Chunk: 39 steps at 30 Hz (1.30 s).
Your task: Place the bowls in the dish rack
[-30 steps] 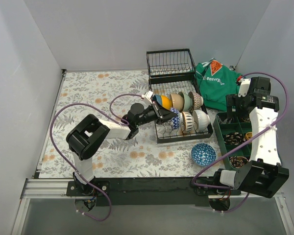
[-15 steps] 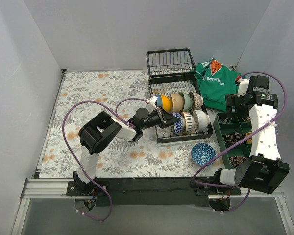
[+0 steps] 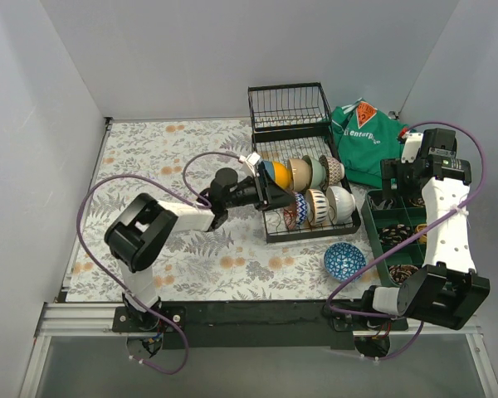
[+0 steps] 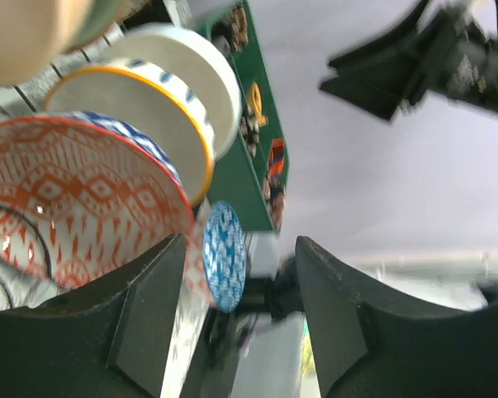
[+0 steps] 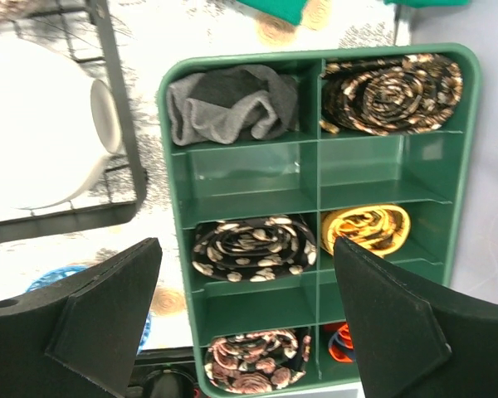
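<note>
The left claw [image 4: 241, 247] is released, its fingers astride the rim of a red-patterned ceramic bowl [image 4: 75, 207] standing in the black wire dish rack [image 3: 311, 235]. The right claw [image 5: 245, 249] gapes above the green compartmented plastic tray [image 5: 315, 186].

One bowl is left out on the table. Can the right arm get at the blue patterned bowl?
Probably yes. The blue patterned bowl sits alone between dish rack and green tray, nothing over it; the right gripper hangs open above the tray, close by.
</note>
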Each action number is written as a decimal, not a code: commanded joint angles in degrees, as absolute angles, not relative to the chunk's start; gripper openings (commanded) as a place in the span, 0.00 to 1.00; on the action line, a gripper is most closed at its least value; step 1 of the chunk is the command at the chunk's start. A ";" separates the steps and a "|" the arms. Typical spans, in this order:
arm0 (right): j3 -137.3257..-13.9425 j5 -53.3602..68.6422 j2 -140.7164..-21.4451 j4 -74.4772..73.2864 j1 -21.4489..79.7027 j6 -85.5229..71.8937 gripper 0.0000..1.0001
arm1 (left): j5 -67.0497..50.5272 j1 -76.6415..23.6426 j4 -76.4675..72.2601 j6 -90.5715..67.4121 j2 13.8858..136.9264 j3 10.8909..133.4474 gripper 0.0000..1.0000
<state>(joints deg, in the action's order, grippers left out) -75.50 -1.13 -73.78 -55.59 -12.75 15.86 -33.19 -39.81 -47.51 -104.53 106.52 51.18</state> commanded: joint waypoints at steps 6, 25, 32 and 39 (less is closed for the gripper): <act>-76.29 5.62 -70.14 -52.91 -13.01 13.36 0.94 | -51.93 -36.30 -11.72 -63.96 90.46 55.71 0.56; -88.24 6.15 -65.30 -55.72 -13.53 8.35 0.96 | -48.08 -58.79 33.05 19.68 113.81 92.54 0.58; -85.35 5.10 -64.16 -56.87 -13.54 9.84 0.96 | -46.50 -64.86 33.14 23.03 118.30 93.16 0.58; -82.79 5.98 -63.46 -56.87 -13.62 9.67 0.96 | -44.65 -67.06 32.26 22.15 119.36 92.20 0.56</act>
